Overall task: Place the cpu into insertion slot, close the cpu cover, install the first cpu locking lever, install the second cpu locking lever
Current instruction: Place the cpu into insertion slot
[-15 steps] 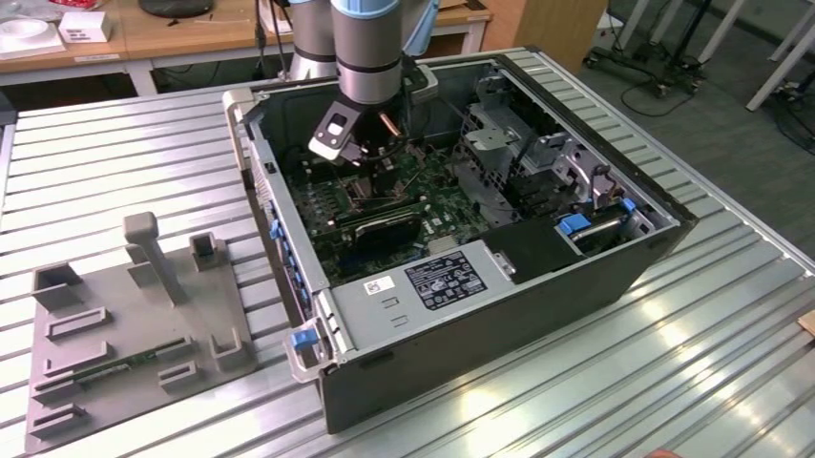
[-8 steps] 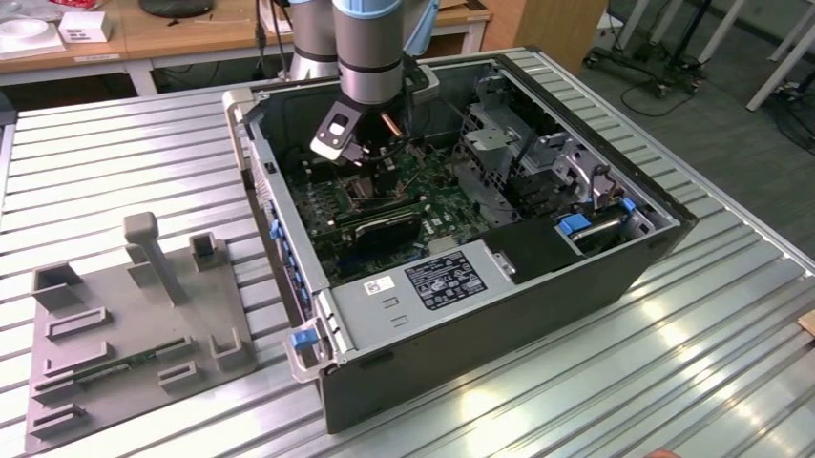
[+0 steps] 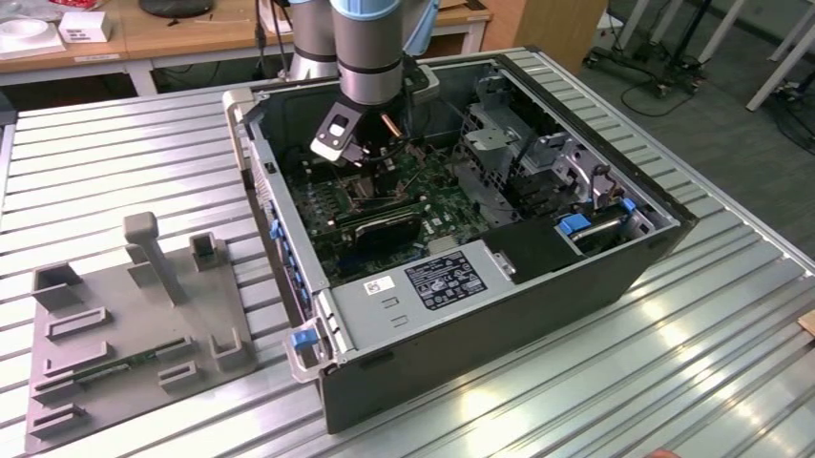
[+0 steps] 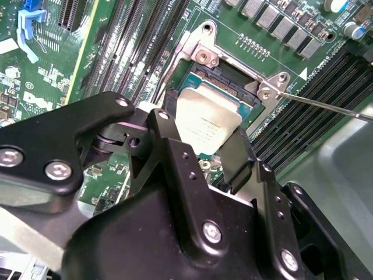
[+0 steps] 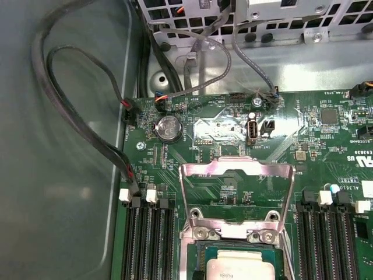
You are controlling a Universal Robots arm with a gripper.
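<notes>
One step underway, the first: claw [image 4: 204,133] pinches the cpu [image 4: 205,121] just over the insertion slot [image 4: 226,85], cpu cover [image 5: 204,168] raised; seating likely needs square alignment

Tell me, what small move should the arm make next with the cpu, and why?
Probably lower the cpu straight down a little. The fingers hold it by two sides, seemingly just over the insertion slot and not yet seated, and the cpu cover stands open.
</notes>
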